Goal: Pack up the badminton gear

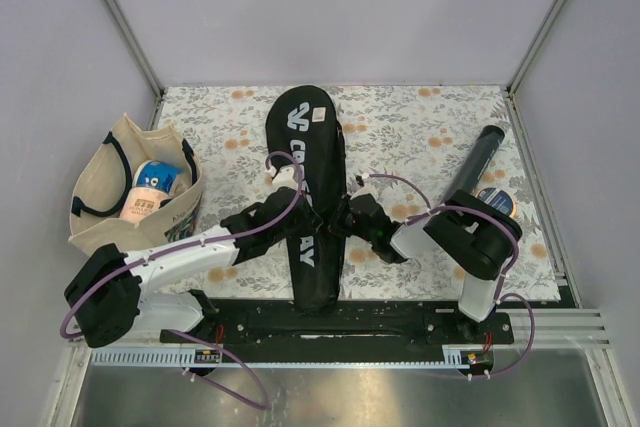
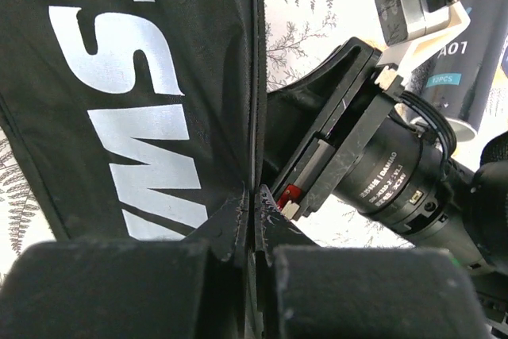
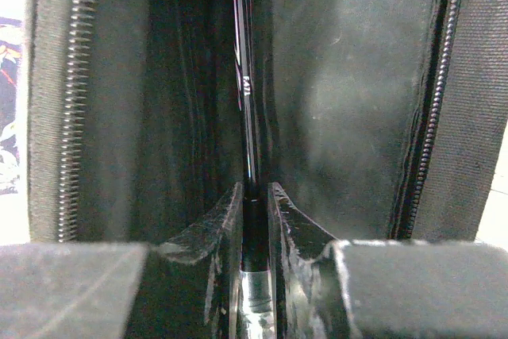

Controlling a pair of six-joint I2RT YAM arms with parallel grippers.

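The black racquet cover [image 1: 305,127] lettered "CROSSWAY" lies lengthwise on the flowered mat. My left gripper [image 1: 297,190] reaches it from the left and is shut on the cover's [image 2: 119,77] zip edge, fingertips pinched together [image 2: 255,196]. My right gripper [image 1: 346,215] comes in from the right at the cover's side opening. In the right wrist view it [image 3: 255,190] is shut on a thin black racquet shaft [image 3: 244,77] that runs into the open cover [image 3: 341,77] between two rows of zip teeth. The long black tube [image 1: 478,162] lies at the right, apart from both grippers.
A beige tote bag [image 1: 105,162] with dark handles stands at the far left, with packets inside. A round tape roll [image 1: 497,202] lies just below the tube, beside the right arm. The right gripper's body [image 2: 349,140] sits close in front of my left gripper.
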